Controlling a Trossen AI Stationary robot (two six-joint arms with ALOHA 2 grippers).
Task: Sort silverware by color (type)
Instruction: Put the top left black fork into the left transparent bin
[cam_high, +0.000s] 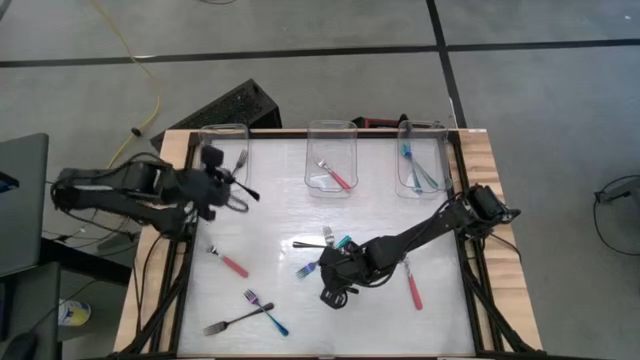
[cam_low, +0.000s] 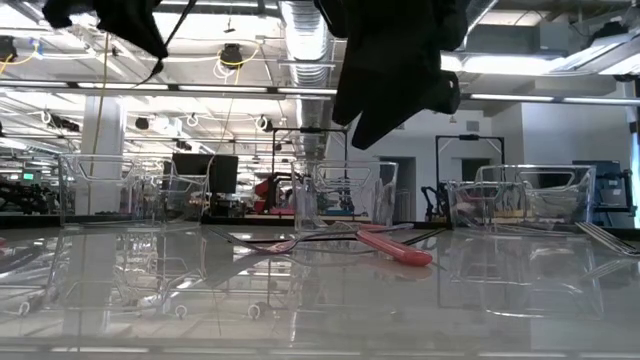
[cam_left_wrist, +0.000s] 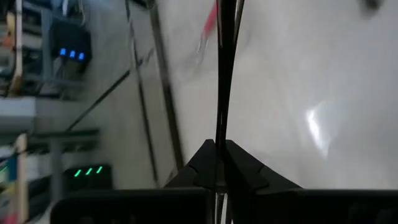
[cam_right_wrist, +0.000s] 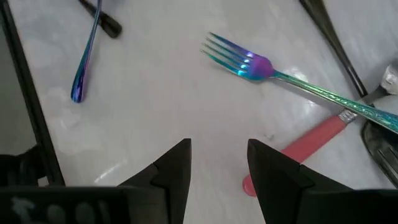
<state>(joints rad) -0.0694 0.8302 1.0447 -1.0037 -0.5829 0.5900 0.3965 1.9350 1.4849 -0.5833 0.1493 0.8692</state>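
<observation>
My left gripper (cam_high: 222, 186) hovers near the table's left edge, in front of the left clear bin (cam_high: 225, 150), and is shut on a dark grey fork (cam_high: 248, 192). That bin holds another grey fork (cam_high: 240, 160). My right gripper (cam_high: 335, 280) is open, low over the table's middle. A teal iridescent fork (cam_right_wrist: 249, 62) and a red-handled fork (cam_right_wrist: 311, 140) lie on the table just beyond its fingertips (cam_right_wrist: 217, 158). The middle bin holds a red-handled fork (cam_high: 335, 178), and the right bin holds teal forks (cam_high: 415, 165). My left gripper pinches the dark grey fork's thin shaft (cam_left_wrist: 219, 134) between its two shut fingers (cam_left_wrist: 245, 168). The fork runs across the fingers and sticks out on both sides of their tips. It points toward the table's right side (cam_high: 255, 196). Which end it has, I cannot tell.
More forks lie loose on the table: a red-handled one (cam_high: 230, 263) at left, a blue one (cam_high: 270, 312) crossing a grey one (cam_high: 232, 322) near the front, a red one (cam_high: 412, 285) at right, and a small cluster (cam_high: 325, 242) mid-table. Three clear bins line the far edge.
</observation>
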